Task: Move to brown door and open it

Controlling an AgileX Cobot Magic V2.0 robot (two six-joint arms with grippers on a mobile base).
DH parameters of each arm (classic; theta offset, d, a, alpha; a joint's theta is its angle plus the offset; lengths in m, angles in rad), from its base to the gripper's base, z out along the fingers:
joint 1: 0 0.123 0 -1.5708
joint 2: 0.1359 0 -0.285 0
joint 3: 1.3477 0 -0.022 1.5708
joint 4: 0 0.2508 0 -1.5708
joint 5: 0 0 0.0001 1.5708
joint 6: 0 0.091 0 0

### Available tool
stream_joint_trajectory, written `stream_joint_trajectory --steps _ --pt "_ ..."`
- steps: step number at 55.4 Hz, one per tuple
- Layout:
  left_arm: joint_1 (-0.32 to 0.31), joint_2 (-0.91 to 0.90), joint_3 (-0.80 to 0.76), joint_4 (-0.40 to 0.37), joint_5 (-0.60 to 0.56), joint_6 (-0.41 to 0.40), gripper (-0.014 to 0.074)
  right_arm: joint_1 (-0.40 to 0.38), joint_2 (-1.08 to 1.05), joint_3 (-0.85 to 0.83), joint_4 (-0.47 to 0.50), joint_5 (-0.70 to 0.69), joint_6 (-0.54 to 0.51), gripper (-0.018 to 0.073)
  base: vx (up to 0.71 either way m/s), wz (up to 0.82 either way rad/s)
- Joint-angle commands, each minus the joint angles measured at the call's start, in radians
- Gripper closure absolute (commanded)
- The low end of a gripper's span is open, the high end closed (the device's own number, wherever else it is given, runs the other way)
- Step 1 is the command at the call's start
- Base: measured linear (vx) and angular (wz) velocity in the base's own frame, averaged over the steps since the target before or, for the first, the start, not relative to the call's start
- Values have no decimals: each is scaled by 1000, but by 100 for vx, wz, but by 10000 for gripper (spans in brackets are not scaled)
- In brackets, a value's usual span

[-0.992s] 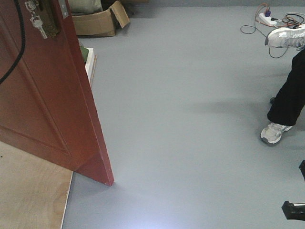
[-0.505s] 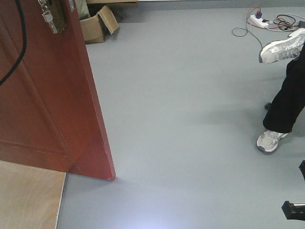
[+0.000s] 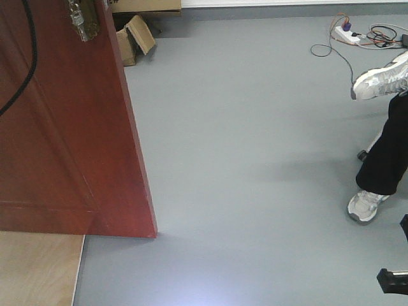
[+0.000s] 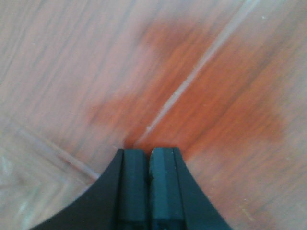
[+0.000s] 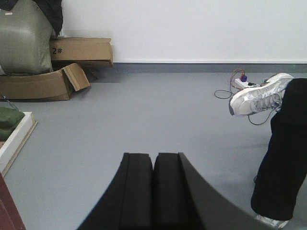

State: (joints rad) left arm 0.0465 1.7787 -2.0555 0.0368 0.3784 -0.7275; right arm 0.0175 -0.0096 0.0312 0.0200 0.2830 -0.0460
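Observation:
The brown door (image 3: 70,140) fills the left of the front view, glossy reddish-brown with a recessed panel. Its free edge runs down to a bottom corner on the grey floor, and its lock plate (image 3: 84,19) sits at the top by that edge. My left gripper (image 4: 148,151) is shut with nothing between its fingers. Its tips point straight at the door's face (image 4: 225,96), very close to a moulding line; I cannot tell whether they touch. My right gripper (image 5: 154,155) is shut and empty, pointing over grey floor, with a sliver of the door (image 5: 7,208) at lower left.
A person sits at the right, one shoe (image 3: 364,205) on the floor and the other (image 3: 377,80) raised. A power strip with cables (image 3: 352,27) lies at the far right. Cardboard boxes (image 5: 45,81) and a green sack (image 5: 24,43) stand along the far wall. A plywood board (image 3: 35,268) lies under the door.
In the front view the door's face has spread to the right and fills more of the left side. Less plywood shows. The person's feet have shifted a little.

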Motion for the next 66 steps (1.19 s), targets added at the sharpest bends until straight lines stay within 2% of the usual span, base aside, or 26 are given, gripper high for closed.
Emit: stream_joint_trajectory --steps 1,66 --pt "-5 -43 -28 -4 -86 -1 600 -2 -13 4 -7 -82 -6 559 19 1" --pt "-4 107 -28 -1 -61 0 600 -2 -13 4 -7 -82 -6 559 5 1"
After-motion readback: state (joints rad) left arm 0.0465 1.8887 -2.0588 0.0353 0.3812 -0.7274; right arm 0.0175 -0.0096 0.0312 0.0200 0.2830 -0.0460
